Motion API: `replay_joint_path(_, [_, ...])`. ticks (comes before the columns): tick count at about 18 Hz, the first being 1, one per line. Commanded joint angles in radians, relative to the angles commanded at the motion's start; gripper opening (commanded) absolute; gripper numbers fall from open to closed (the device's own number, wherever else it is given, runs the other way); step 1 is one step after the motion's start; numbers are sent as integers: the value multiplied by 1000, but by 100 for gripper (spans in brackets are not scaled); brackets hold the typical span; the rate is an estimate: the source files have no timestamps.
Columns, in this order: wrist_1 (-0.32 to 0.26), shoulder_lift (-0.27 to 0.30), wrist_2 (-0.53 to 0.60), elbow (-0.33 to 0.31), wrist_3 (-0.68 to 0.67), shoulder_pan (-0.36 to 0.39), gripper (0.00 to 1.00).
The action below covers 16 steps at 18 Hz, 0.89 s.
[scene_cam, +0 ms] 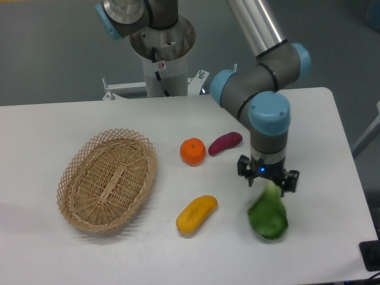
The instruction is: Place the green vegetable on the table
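Note:
The green vegetable [268, 217] is at the front right of the white table [314, 119], directly under my gripper [268, 183]. It looks blurred, with its pale stalk pointing up toward the gripper and its dark leaf still in the air above the tabletop. The arm itself is sharp. The black fingers [291, 180] stand wide apart on either side of the stalk, so the gripper looks open and does not clamp the vegetable.
A woven wicker basket [107, 178] sits at the left. An orange fruit [193, 151] and a purple sweet potato [225, 142] lie in the middle. A yellow mango-like fruit [196, 214] lies left of the vegetable. The table's right edge is close.

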Motion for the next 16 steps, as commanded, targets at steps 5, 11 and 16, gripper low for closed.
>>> replay_joint_path(5, [-165,-18,-8,111,121,74,100])
replay_joint_path(11, [-171,-21,-35,143,278,147,100])
replay_joint_path(16, [-215,-52,-38,207,338,186,100])
